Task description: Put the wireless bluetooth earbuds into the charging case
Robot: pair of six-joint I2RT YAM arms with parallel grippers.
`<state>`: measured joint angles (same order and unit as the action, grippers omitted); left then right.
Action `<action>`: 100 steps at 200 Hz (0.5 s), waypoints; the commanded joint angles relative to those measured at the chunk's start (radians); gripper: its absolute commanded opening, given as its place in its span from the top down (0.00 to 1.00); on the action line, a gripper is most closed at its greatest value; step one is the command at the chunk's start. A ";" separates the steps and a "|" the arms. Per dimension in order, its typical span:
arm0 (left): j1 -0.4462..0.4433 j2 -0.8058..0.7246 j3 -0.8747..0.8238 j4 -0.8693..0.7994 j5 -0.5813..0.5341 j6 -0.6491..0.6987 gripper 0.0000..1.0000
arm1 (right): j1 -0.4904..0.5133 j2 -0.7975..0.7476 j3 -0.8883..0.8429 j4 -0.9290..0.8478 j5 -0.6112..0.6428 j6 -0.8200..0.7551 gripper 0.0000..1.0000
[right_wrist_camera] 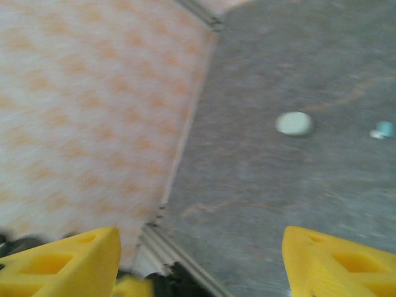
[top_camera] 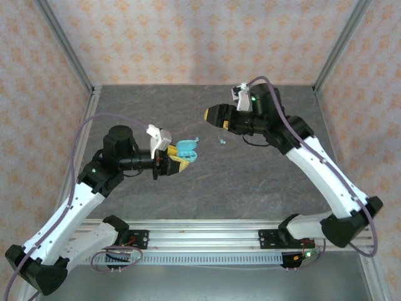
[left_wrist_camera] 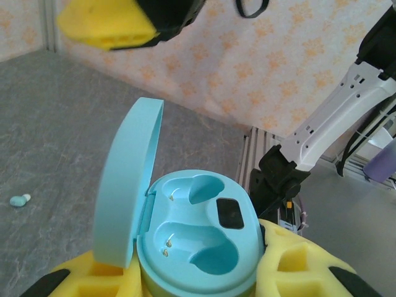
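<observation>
My left gripper (top_camera: 177,161) is shut on the teal charging case (top_camera: 187,150), its yellow pads (left_wrist_camera: 303,266) pressed against the case's sides. The case (left_wrist_camera: 201,238) stands open, its lid (left_wrist_camera: 127,185) tipped up to the left, and both wells are empty. Two tiny earbuds (top_camera: 222,142) (top_camera: 197,138) lie on the table between the arms. My right gripper (top_camera: 209,115) hovers open above the table's far middle, nothing between its fingers (right_wrist_camera: 68,263). Its blurred view shows a pale oval object and a teal earbud (right_wrist_camera: 383,130).
The grey stone-patterned table (top_camera: 156,113) is fenced by patterned walls and metal frame posts (top_camera: 62,50). The right gripper's yellow tip (left_wrist_camera: 105,25) hangs above the open case in the left wrist view. An aluminium rail (top_camera: 207,238) runs along the near edge.
</observation>
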<state>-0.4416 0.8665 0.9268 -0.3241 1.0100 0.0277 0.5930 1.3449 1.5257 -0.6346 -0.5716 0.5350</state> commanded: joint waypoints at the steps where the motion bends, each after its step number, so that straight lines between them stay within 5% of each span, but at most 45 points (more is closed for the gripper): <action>1: 0.025 -0.033 -0.016 -0.014 0.002 0.014 1.00 | -0.010 0.106 0.038 -0.135 0.144 -0.013 0.33; 100: 0.073 -0.035 -0.094 0.017 -0.038 0.012 1.00 | -0.002 0.691 0.255 -0.051 0.262 0.010 0.58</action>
<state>-0.3847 0.8337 0.8623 -0.3481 1.0050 0.0353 0.5865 1.9114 1.7061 -0.6861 -0.3931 0.5541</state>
